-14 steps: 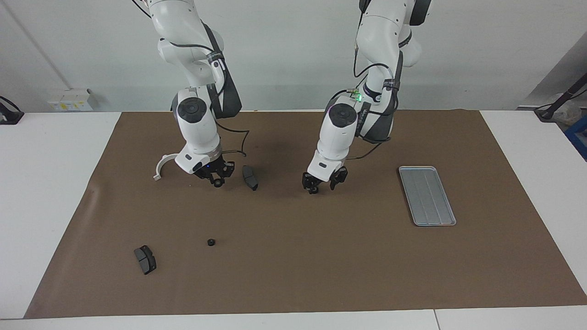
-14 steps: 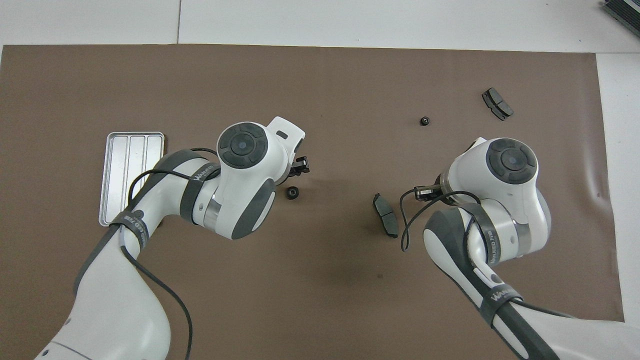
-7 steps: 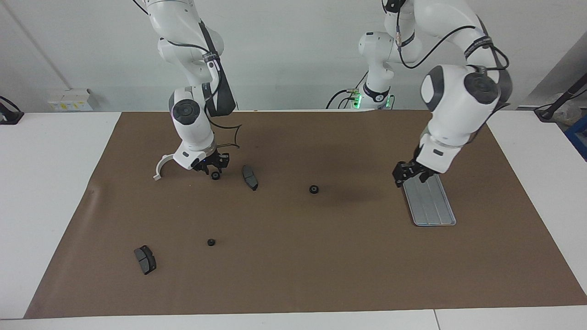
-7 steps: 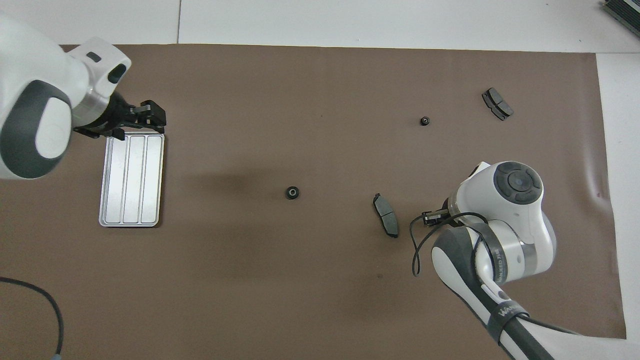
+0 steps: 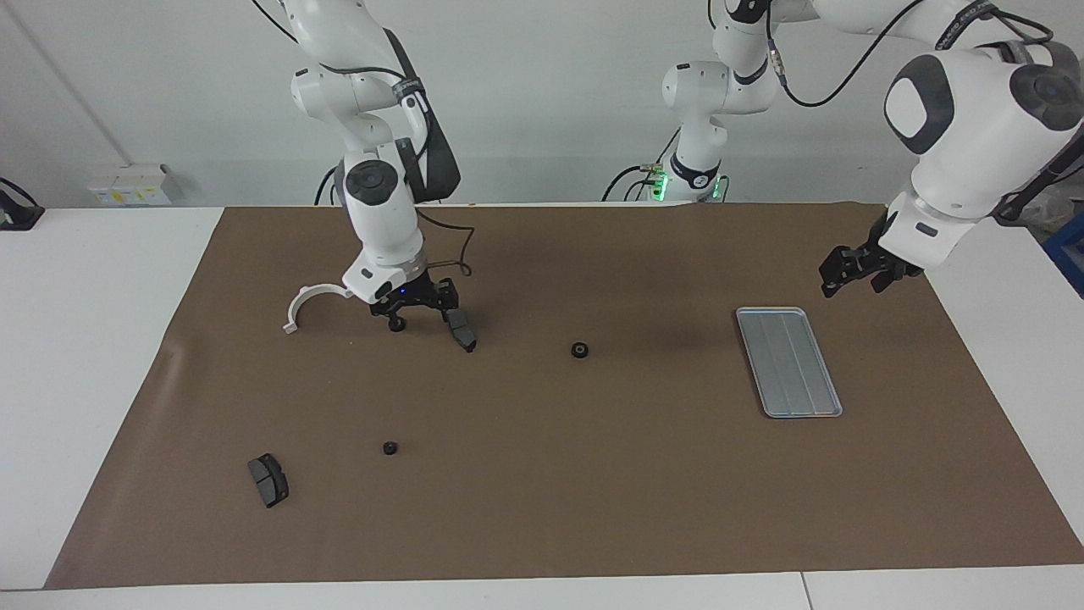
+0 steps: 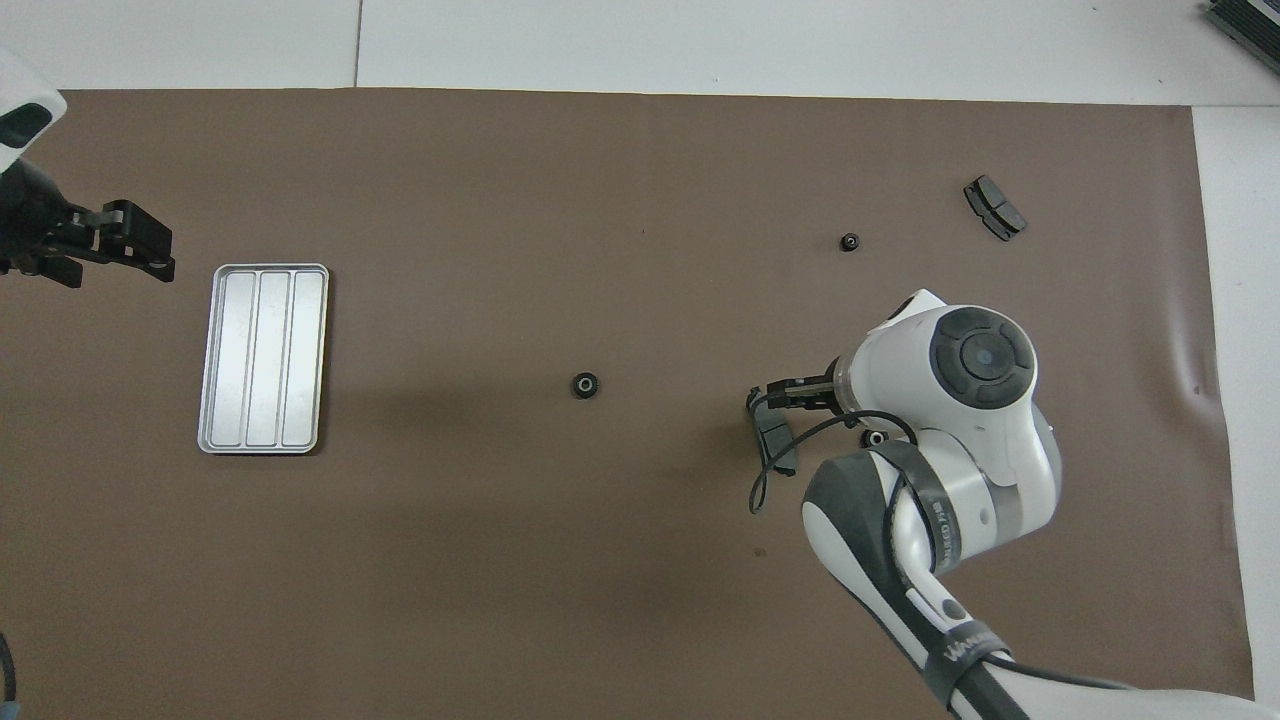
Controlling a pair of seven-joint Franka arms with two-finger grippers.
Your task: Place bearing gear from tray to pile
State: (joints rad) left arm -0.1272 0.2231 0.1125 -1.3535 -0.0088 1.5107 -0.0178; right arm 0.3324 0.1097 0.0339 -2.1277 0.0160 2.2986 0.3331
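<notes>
The silver ridged tray (image 5: 788, 362) lies bare toward the left arm's end of the mat; it also shows in the overhead view (image 6: 264, 357). A small black bearing gear (image 5: 579, 349) lies on the mat mid-table (image 6: 585, 384). The pile holds a white half-ring bracket (image 5: 303, 303), a dark pad (image 5: 462, 330) (image 6: 776, 440), a second gear (image 5: 395, 325) (image 6: 875, 437), a third gear (image 5: 389, 447) and another pad (image 5: 268, 479). My right gripper (image 5: 421, 312) is open, low over the mat between the second gear and the pad. My left gripper (image 5: 857, 273) (image 6: 110, 238) is open and empty, raised beside the tray.
The brown mat (image 5: 542, 508) covers most of the white table. The third gear (image 6: 850, 241) and the other pad (image 6: 994, 207) lie farther from the robots at the right arm's end. A cable loop (image 6: 770, 480) hangs from the right wrist over the nearer pad.
My left arm left a gear mid-table and swung out past the tray to the mat's end. My right gripper let go of its gear and shifted toward the dark pad.
</notes>
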